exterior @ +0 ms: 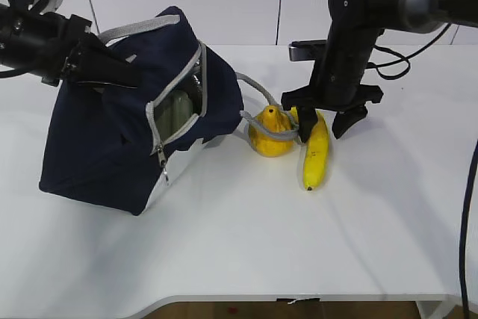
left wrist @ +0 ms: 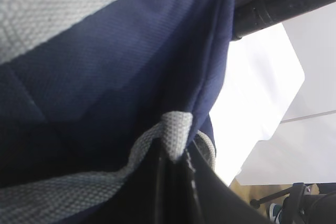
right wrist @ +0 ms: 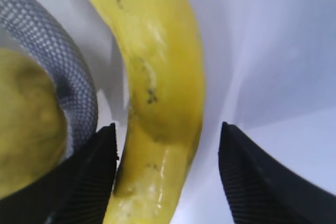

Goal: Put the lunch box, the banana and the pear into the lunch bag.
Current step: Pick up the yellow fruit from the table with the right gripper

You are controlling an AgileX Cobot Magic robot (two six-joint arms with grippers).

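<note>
1. Between my right gripper (exterior: 323, 119)'s spread fingers lies the banana (exterior: 315, 153). My wrist view shows one pad (right wrist: 86, 174) at about 9 o'clock of it and the other at 3 o'clock, with white table showing in the gap on the right. I judge the jaws released, straddling the fruit and not yet pinching it.
2. At 9 o'clock from the banana, just beside it, sits the pear (exterior: 269, 134). A grey handle strap (exterior: 258, 89) of the bag is draped over the pear and runs close to my left-hand pad, so a closing grip could snag it.
3. Further out at 9 o'clock stands the lunch bag (exterior: 104, 147), tipped with its zipped mouth gaping toward the fruit. Through that opening I see something pale green, which I take to be the lunch box (exterior: 176, 110) already inside.
4. My left gripper (exterior: 112, 72), at 10 o'clock of the scene, is clenched on the grey-trimmed edge of the bag's mouth and lifts that side.
5. By my judgement one item of three is done; the banana is in hand next, then the pear.
</note>
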